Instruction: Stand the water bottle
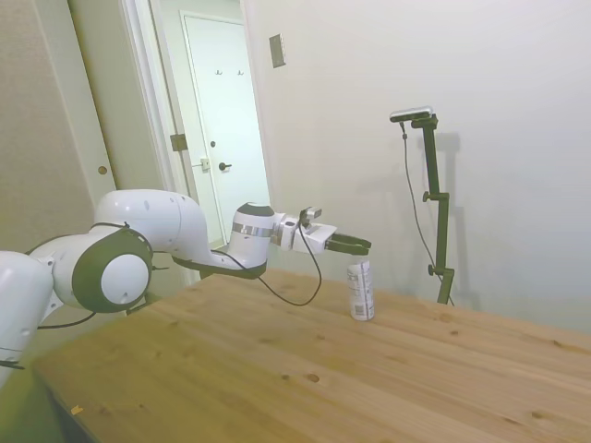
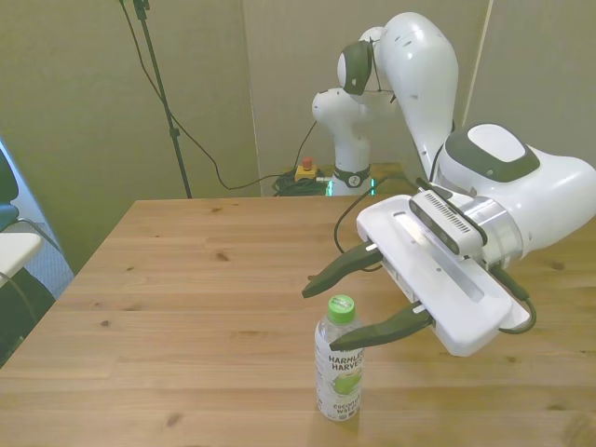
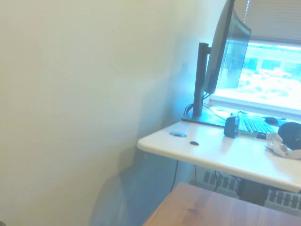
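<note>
Upright water bottle (image 2: 339, 365) between tool (image 2: 358, 292) fingers

In the wrist view the water bottle and the claw are out of frame; only a corner of the wooden tabletop (image 3: 221, 209) shows, cut by the picture's edge. On the white desk (image 3: 225, 153) beyond that tabletop, the small items beside the monitor (image 3: 225, 47) are too blurred to name. In the side view the print on the water bottle (image 1: 360, 289) is too small to read.

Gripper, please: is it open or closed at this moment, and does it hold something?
Gripper: open, holding nothing; its fingers stand on either side of the green cap of the upright water bottle, without touching it.
</note>
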Robot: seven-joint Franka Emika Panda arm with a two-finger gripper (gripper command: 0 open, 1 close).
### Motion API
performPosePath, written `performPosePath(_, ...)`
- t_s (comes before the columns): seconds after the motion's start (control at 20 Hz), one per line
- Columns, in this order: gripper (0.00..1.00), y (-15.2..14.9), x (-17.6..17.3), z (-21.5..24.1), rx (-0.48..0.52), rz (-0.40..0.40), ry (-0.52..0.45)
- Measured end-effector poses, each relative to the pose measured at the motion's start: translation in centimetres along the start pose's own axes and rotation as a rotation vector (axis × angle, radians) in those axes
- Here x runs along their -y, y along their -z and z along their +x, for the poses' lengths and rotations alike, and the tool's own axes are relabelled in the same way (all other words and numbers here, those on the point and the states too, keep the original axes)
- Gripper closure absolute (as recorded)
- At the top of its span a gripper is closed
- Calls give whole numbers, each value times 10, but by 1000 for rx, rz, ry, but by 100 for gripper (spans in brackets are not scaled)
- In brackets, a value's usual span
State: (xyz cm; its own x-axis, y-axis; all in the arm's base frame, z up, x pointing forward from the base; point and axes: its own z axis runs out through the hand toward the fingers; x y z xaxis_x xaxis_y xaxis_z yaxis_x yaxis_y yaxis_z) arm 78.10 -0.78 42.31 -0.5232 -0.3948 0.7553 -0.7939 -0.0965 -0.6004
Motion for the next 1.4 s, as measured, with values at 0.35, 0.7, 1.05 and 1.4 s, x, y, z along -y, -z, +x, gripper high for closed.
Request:
performPosePath(0.35,0,52,25,59,168,-69,1)
performPosePath(0.7,0,148,-2,108,456,-81,146)
performPosePath(1.05,0,219,-70,154,743,-91,353)
performPosePath(1.4,0,232,-167,225,1015,-94,609)
